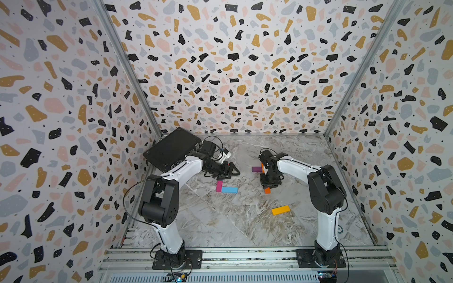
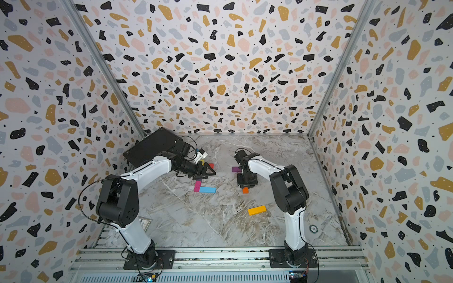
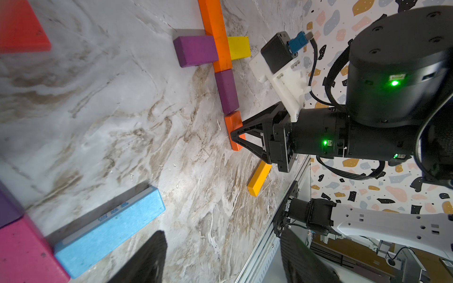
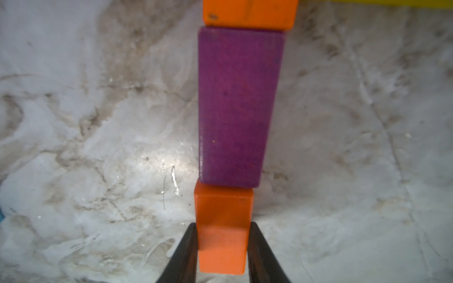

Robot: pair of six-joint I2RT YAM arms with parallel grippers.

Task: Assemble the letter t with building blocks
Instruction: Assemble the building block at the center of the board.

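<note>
My right gripper (image 4: 221,254) is shut on a short orange block (image 4: 223,232) that lies on the marble table, end to end with a purple block (image 4: 235,105). Beyond that purple block lies a long orange block (image 3: 215,34), flanked by another purple block (image 3: 196,50) and a yellow block (image 3: 239,47). In a top view the arm hides most of this row; only the orange end (image 1: 267,190) and a purple block (image 1: 256,169) show. My left gripper (image 3: 220,264) hangs open and holds nothing, beside a blue block (image 3: 110,227) and a pink block (image 3: 22,252).
A long yellow block (image 1: 280,210) lies alone toward the front right. A red block (image 2: 211,165) sits behind my left gripper. A black case (image 1: 171,149) leans in the back left corner. Patterned walls close three sides, and a metal rail (image 1: 245,254) runs along the front.
</note>
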